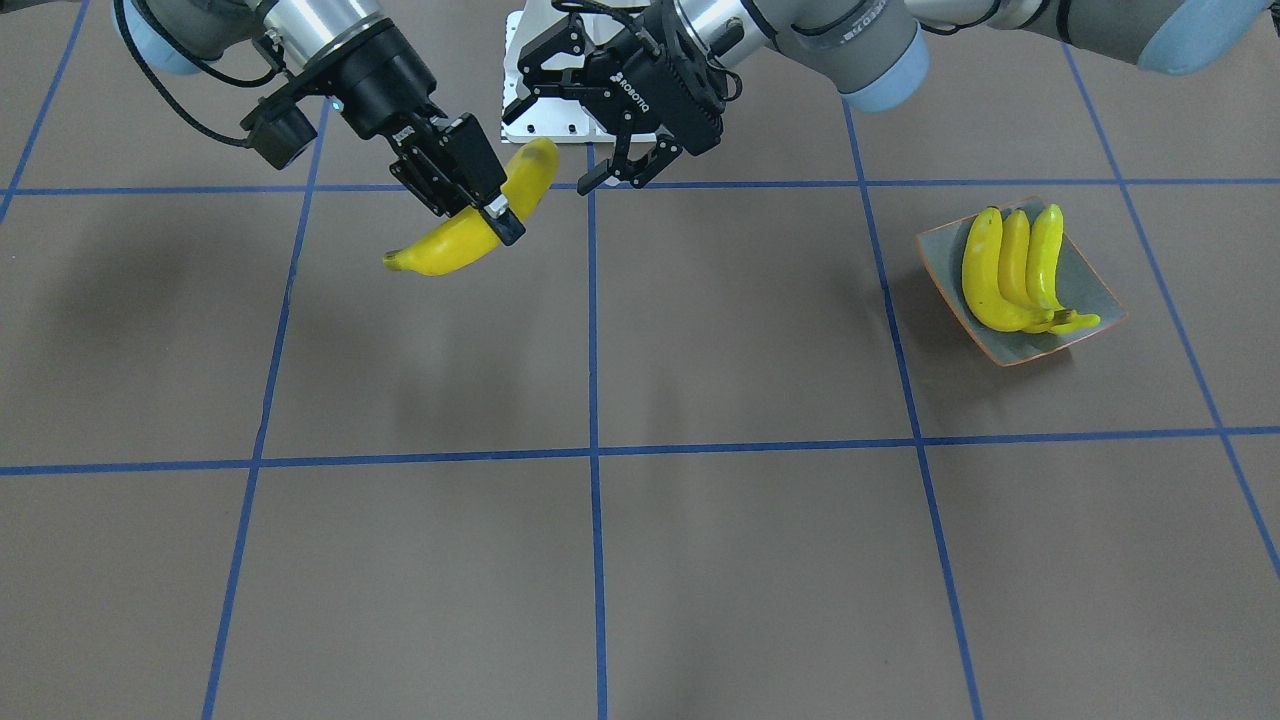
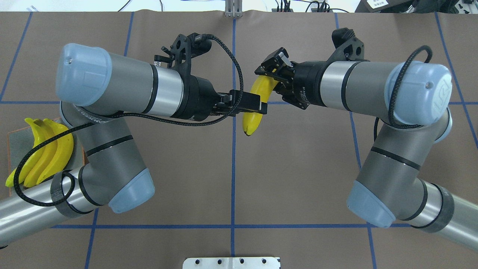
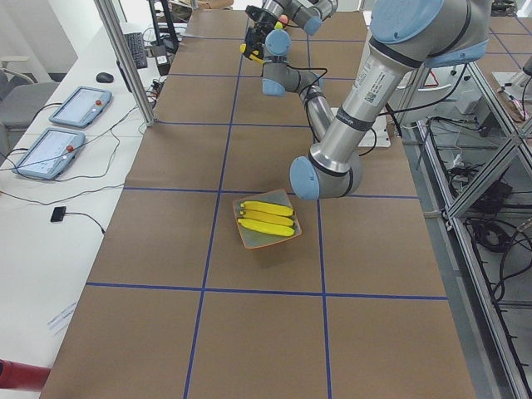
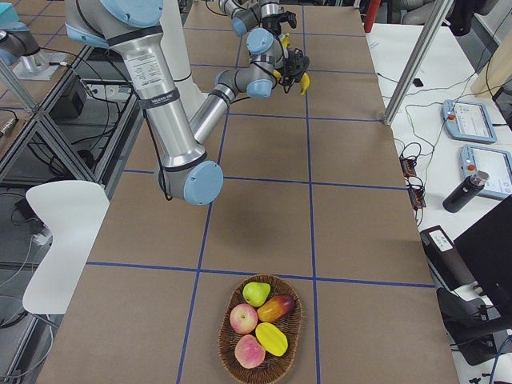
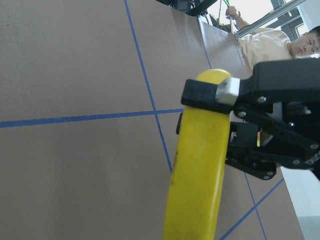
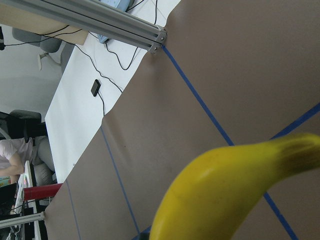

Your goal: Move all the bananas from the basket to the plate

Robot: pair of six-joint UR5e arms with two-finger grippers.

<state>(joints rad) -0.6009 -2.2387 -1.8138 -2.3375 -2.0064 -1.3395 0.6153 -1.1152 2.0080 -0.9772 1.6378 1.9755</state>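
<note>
While one banana is hanging in mid-air over the middle of the table, smooth, curved and plastic-slick, the right gripper is clamping it near its midpoint. The left gripper is hovering with jaws spread just beside its upper end. A handover seems likely, and that glossy skin could be slipping free if one side is releasing too early. Three bananas are lying side by side on the glazed, right-side-up plate, well apart.
</note>
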